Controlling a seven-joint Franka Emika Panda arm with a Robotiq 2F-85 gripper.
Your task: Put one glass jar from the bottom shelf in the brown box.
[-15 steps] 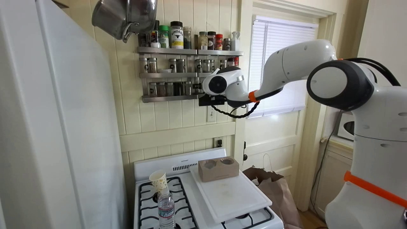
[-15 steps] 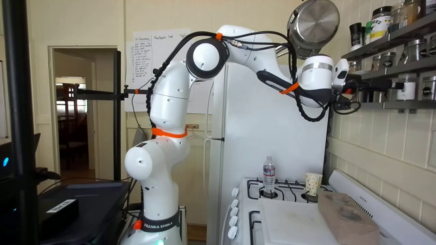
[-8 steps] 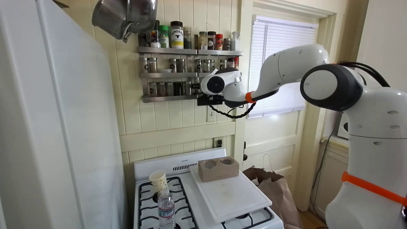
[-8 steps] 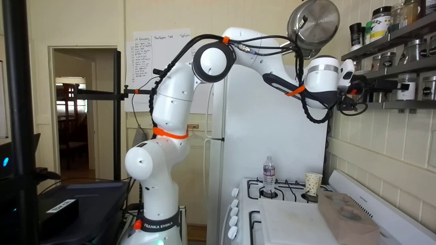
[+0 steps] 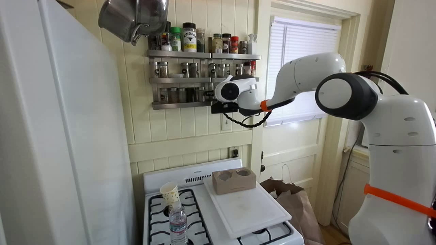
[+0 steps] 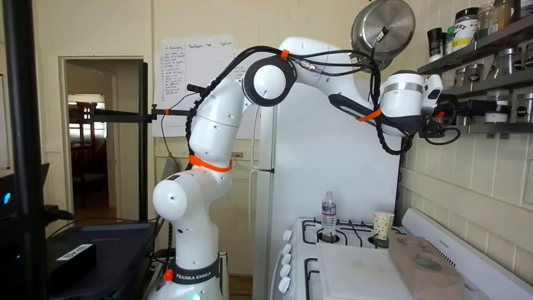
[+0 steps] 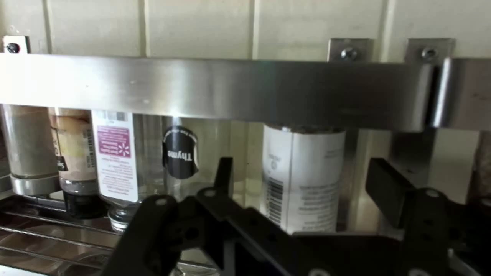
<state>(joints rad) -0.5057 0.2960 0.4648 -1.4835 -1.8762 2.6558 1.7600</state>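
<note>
The bottom shelf (image 5: 182,105) of the wall rack holds a row of jars behind a steel rail, which crosses the upside-down wrist view (image 7: 230,88). My gripper (image 7: 302,161) is open and empty at this shelf; in an exterior view a black finger (image 6: 501,109) overlaps a white-labelled jar (image 6: 496,96). In the wrist view a jar with a white barcode label (image 7: 303,172) lies between the spread fingers, with a gap on each side; its lid end is hidden by the gripper. A Thyme jar (image 7: 180,153) stands beside it. The brown box (image 5: 235,185), with two round holes, sits on the stove's white board.
The middle shelf (image 5: 180,80) with more jars is close above my gripper. A pan (image 5: 133,20) hangs near the rack. A water bottle (image 5: 178,224) and paper cup (image 5: 169,193) stand on the stove beside the white board (image 5: 248,211). A paper bag (image 5: 296,204) stands by the door.
The arm has reached further towards the wall and lowered slightly at the elbow. The open gripper has moved further in over the bottom shelf, towards the white-labelled jar. The jars and box have not moved.
</note>
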